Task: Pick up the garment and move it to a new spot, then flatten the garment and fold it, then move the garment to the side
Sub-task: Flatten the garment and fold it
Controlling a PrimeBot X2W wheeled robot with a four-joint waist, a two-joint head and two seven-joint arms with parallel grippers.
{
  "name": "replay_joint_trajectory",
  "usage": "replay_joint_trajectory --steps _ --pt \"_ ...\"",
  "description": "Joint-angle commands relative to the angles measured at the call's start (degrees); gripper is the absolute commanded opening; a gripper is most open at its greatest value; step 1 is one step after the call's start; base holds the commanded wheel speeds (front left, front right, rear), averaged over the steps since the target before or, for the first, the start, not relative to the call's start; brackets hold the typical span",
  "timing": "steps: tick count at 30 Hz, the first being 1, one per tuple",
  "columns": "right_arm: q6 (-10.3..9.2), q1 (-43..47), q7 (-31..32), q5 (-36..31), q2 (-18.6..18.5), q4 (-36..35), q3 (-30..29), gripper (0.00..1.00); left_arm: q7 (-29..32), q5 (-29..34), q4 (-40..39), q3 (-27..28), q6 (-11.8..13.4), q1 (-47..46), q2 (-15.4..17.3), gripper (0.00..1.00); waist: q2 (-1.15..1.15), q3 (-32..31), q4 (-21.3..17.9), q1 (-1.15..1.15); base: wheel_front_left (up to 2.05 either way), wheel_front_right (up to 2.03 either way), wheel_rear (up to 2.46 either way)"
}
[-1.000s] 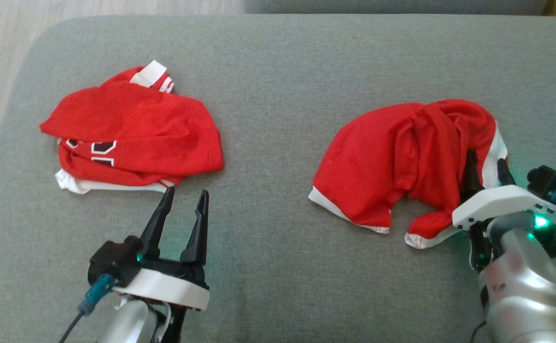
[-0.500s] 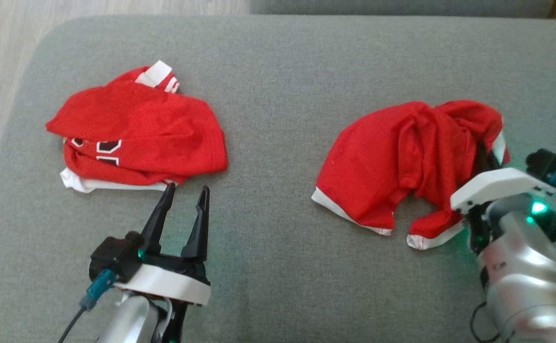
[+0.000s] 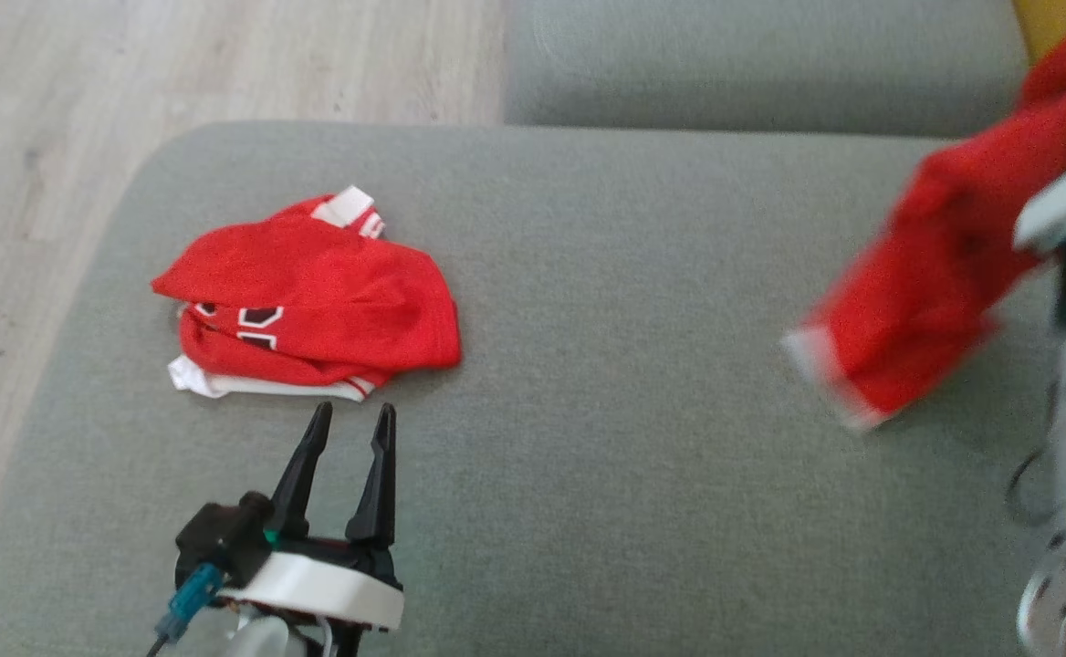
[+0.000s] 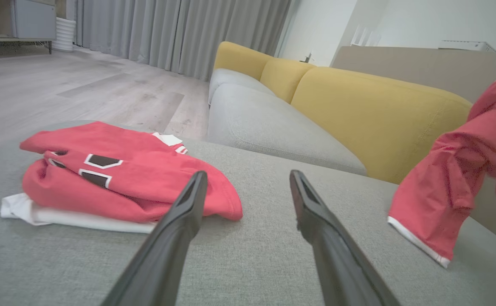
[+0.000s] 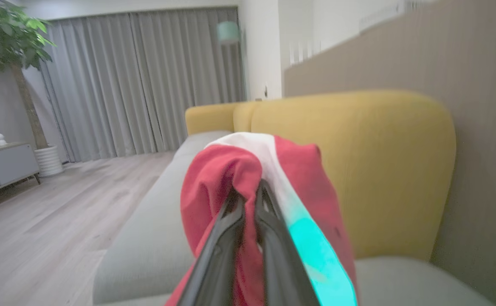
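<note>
right claw clamped on the garment, dangling long-ways beneath it at the right (blurred), well apart from the open left claw near the folded jersey.

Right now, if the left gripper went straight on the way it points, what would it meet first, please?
Most likely the near edge of the folded red jersey, lying just ahead of the open left gripper on the grey cushion; depth is hard to judge.
</note>
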Motion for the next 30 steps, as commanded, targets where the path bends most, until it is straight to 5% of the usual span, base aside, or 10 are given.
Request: replay_joint_trajectory --steps 1,7,13,14,15,20,30 --pt "-0.04 -3.8 0.1 -1.6 0.0 -3.2 2.6 0.00 -0.5 0.4 -1.8 2.3 -0.1 -1.4 0.0 1.00 0.00 -1.1 0.8 0.01 0.00 0.00 0.00" --pt "-0.04 -2.3 3.2 -4.0 2.7 -7.8 12.4 0.00 -0.5 0.0 -2.6 2.6 -0.2 -0.3 -0.6 1.00 0.00 -1.0 1.7 0.01 0.00 0.00 0.00" --pt "-0.04 10.2 4.9 -0.8 4.5 -4.6 29.6 0.00 -0.5 -0.7 -3.5 1.8 -0.3 -1.2 -0.9 1.00 0.00 0.9 2.6 0.01 0.00 0.00 0.00" --pt "-0.04 12.5 4.8 3.2 4.6 -3.2 34.2 0.86 -0.5 -1.2 -3.9 1.6 -0.3 -1.4 -0.9 1.00 0.00 1.2 2.7 0.01 0.00 0.00 0.00" --pt "-0.04 14.5 5.0 6.7 4.6 -2.1 39.1 1.00 -0.5 -1.6 -4.1 1.2 -0.3 -1.5 -0.9 1.00 0.00 1.4 2.8 0.01 0.00 0.00 0.00" --pt "-0.04 19.8 4.2 16.8 4.6 -2.9 54.5 1.00 -0.5 -2.7 -4.8 -1.4 -0.4 -2.6 0.0 1.00 0.00 2.1 2.9 0.01 0.00 0.00 0.00" --pt "-0.04 22.1 -0.6 21.2 4.6 -9.4 54.0 1.00 -0.5 -3.4 -5.7 -0.7 -0.4 -2.0 1.0 1.00 0.00 1.2 -0.9 0.01 0.00 0.00 0.00"
